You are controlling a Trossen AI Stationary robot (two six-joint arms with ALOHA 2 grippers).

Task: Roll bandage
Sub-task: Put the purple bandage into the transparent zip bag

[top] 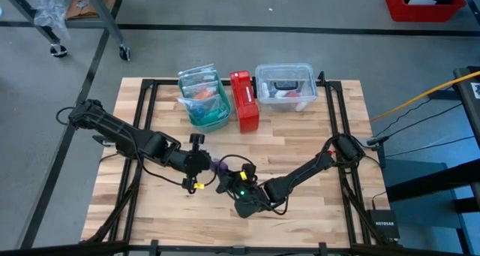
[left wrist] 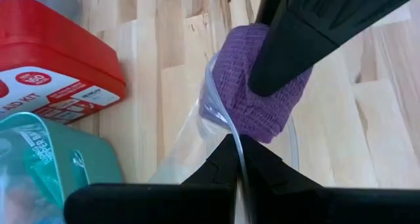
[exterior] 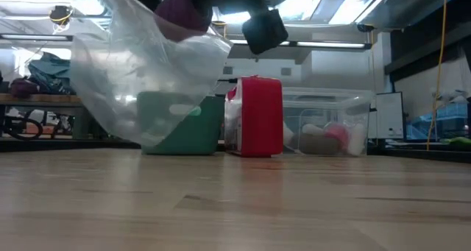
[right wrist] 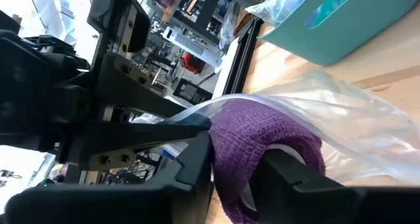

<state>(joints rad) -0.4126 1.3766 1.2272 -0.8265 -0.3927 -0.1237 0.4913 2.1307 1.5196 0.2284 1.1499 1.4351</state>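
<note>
Wooden table (top: pixel 300 147) — carrying a teal bin (top: pixel 206 109), red box (top: pixel 244 100), clear tub (top: pixel 285 85).

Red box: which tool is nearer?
Right. The left tool sits in front of the red box, pinching a clear bag; the right tool is slightly nearer, on the bandage.

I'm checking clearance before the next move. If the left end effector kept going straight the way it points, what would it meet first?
Probably the purple bandage, just ahead of the left end effector, which is shut on a clear plastic bag. The right end effector grips that roll. Depth is hard to judge.
</note>
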